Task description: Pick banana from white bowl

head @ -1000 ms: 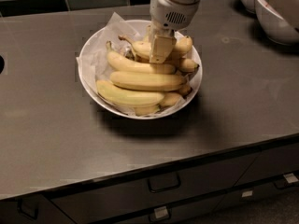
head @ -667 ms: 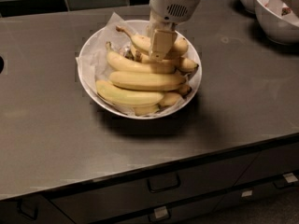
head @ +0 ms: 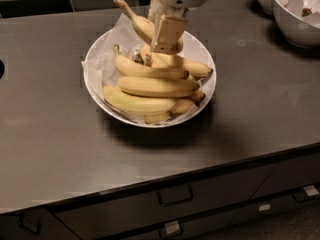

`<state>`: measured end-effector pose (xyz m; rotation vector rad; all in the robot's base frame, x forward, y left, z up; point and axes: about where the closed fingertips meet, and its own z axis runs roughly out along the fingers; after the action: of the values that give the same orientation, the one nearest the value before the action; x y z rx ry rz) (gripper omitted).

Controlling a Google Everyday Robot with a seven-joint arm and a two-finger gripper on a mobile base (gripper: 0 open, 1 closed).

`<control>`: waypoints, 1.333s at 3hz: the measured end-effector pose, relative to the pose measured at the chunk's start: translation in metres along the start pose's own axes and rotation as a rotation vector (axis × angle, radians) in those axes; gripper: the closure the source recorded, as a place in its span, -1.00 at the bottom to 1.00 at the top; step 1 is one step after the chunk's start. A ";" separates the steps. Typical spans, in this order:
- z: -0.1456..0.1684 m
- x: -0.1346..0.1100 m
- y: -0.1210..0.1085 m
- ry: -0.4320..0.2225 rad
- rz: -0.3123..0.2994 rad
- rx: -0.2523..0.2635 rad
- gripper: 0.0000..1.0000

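Observation:
The white bowl (head: 205,66), wide and lined with crinkled white paper, sits on the dark counter and holds several bananas. My gripper (head: 164,38) hangs over the bowl's back part and is shut on the banana (head: 141,26), pale yellow with a long thin stem pointing up to the left. The banana is lifted above the pile, tilted, its lower end hidden behind my fingers (head: 167,31). Larger bananas (head: 150,86) lie below in the bowl.
Two smaller white bowls (head: 295,14) with food stand at the back right corner. The counter's front edge runs above drawers with handles (head: 175,196). A dark tiled wall rises behind the counter.
The gripper has risen with the banana, which now hangs above the pile with its stem in the air. The view has not changed.

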<state>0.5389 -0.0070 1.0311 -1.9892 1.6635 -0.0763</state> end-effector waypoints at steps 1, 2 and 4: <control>-0.011 0.005 0.006 -0.108 -0.034 -0.013 1.00; -0.020 0.011 0.016 -0.215 -0.058 -0.050 1.00; -0.044 0.006 0.034 -0.343 -0.107 -0.078 1.00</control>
<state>0.4938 -0.0312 1.0521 -2.0133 1.3604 0.2802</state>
